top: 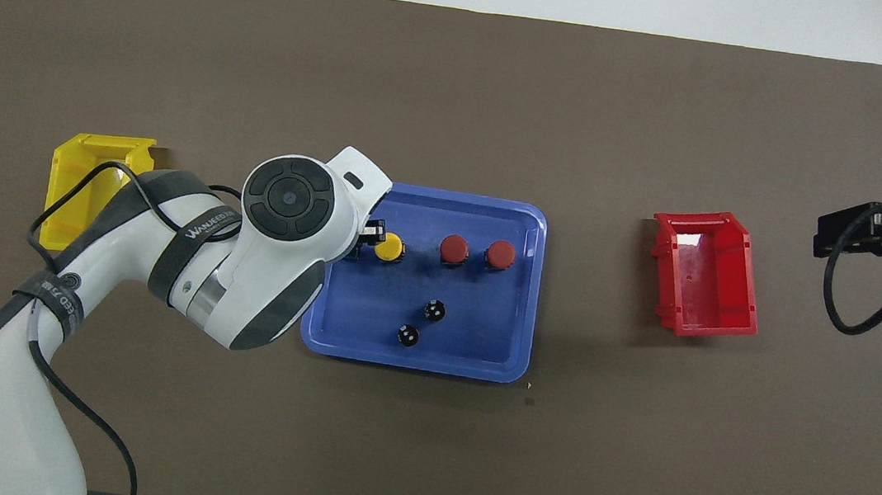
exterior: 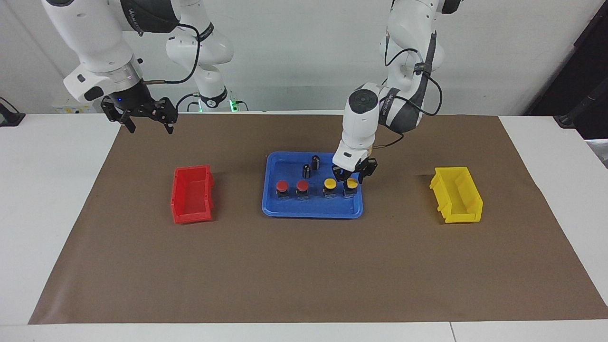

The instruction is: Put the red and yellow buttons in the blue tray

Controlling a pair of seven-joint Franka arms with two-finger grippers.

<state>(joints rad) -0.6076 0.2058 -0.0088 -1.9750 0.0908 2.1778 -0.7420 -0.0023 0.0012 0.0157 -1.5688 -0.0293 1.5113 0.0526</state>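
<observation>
Facing view
Blue tray [exterior: 312,210]: lying at the middle of the brown mat [exterior: 304,266], between the red bin [exterior: 192,194] and the yellow bin [exterior: 456,194].
Red buttons: two, [exterior: 282,185] and [exterior: 302,185], standing side by side in the tray, toward the right arm's end.
Yellow buttons: one [exterior: 329,183] standing free beside the red pair; the other [exterior: 351,183] sitting by the tray's rim at the left arm's end, its base down on the tray floor.
Dark cylinders [exterior: 311,166]: two, standing upright in the tray, nearer to the robots than the row of buttons.
Left gripper [exterior: 352,177]: reaching down into the tray, its fingers straddling the yellow cap at the rim and opening to release it.
Right gripper [exterior: 144,116]: waiting in the air over the mat's edge at the right arm's end, fingers spread apart and carrying nothing.

Overhead view
Blue tray [top: 523,290]: sitting centred, the two bins well apart from it at either end.
Buttons: one yellow cap [top: 388,246] and two red caps, [top: 454,249] and [top: 500,253], forming a row; the fourth button is hiding under the left arm's wrist.
Left gripper: only a finger's tip [top: 373,231] is showing, just beside the yellow cap.
Right gripper [top: 858,230]: hanging at the frame's edge, past the red bin [top: 705,273].
</observation>
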